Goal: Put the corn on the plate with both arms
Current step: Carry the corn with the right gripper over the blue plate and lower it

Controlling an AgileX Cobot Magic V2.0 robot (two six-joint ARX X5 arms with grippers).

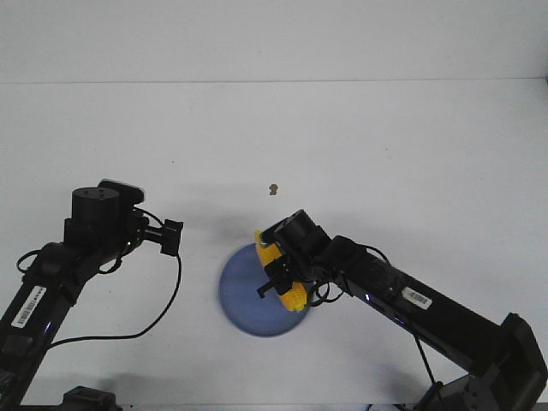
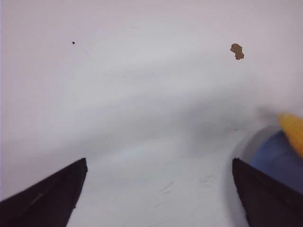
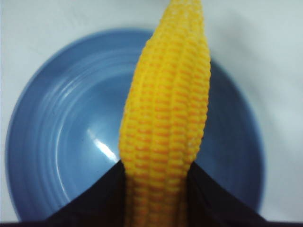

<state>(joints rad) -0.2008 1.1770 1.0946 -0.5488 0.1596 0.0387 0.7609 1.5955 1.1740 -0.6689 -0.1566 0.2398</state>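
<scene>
The yellow corn (image 1: 271, 254) is gripped around its middle by my right gripper (image 1: 276, 278), which is shut on it. The cob lies across the far right part of the blue plate (image 1: 244, 295), its tip reaching past the rim. In the right wrist view the corn (image 3: 165, 109) runs out from between the black fingers of the gripper (image 3: 157, 163) over the plate (image 3: 61, 132); I cannot tell if it touches. My left gripper (image 1: 171, 237) hovers left of the plate, open and holding nothing (image 2: 159, 161). Plate edge (image 2: 277, 156) and corn tip (image 2: 293, 130) show beside one finger.
A small brown speck (image 1: 273, 187) lies on the white table beyond the plate, also seen as a speck (image 2: 237, 51) in the left wrist view. A black cable (image 1: 163, 312) loops from the left arm down toward the table's near edge.
</scene>
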